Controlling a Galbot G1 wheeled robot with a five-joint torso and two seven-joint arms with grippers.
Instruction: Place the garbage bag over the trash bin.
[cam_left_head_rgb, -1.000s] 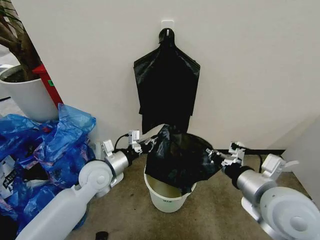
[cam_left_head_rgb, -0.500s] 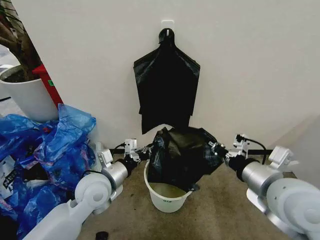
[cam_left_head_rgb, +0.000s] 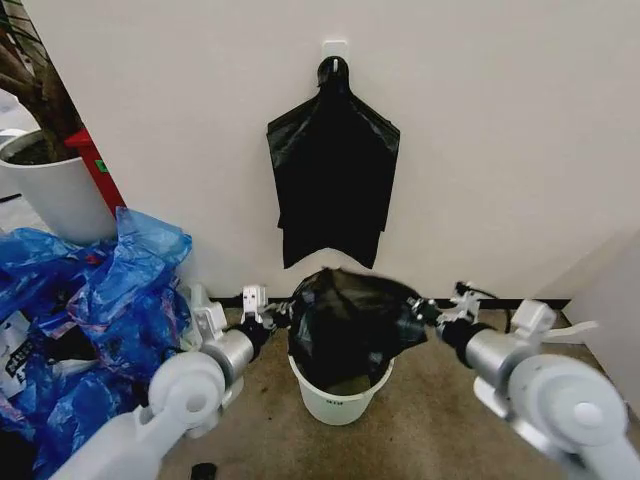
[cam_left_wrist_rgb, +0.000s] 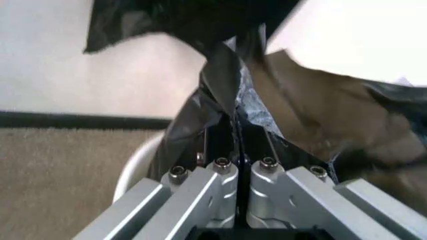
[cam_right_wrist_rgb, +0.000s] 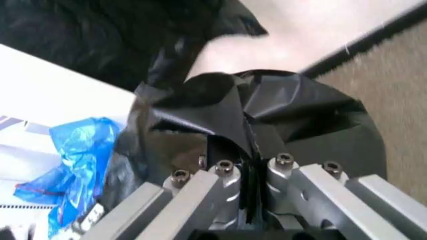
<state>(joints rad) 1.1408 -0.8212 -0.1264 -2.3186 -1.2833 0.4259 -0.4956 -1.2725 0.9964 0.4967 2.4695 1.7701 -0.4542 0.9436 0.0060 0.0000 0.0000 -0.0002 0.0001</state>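
Garbage bag (cam_left_head_rgb: 350, 325) held spread over the mouth of the trash bin (cam_left_head_rgb: 338, 397), glossy black film bulging above the rim and draping down across the bin's upper part; cream-white lower wall of the bin showing beneath, standing on brown carpet (cam_left_head_rgb: 420, 430) close to the wall. Left gripper (cam_left_head_rgb: 281, 313) at the bag's 9 o'clock edge, fingers clenched on a pinch of film; left wrist view shows the film (cam_left_wrist_rgb: 223, 75) squeezed between the closed fingers, with the bin rim (cam_left_wrist_rgb: 137, 165) curving just beside them. Right gripper (cam_left_head_rgb: 420, 310) at the bag's 3 o'clock edge, likewise clamped on the film; right wrist view shows a fold of bag (cam_right_wrist_rgb: 267, 115) caught between its fingers. At 12 o'clock, above the bin, a flat black bundle (cam_left_head_rgb: 332, 170) hanging from a wall hook (cam_left_head_rgb: 334, 48). Heap of blue plastic bags (cam_left_head_rgb: 90, 310) at 9 o'clock on the floor, white plant pot (cam_left_head_rgb: 55, 195) at 10 o'clock behind them.
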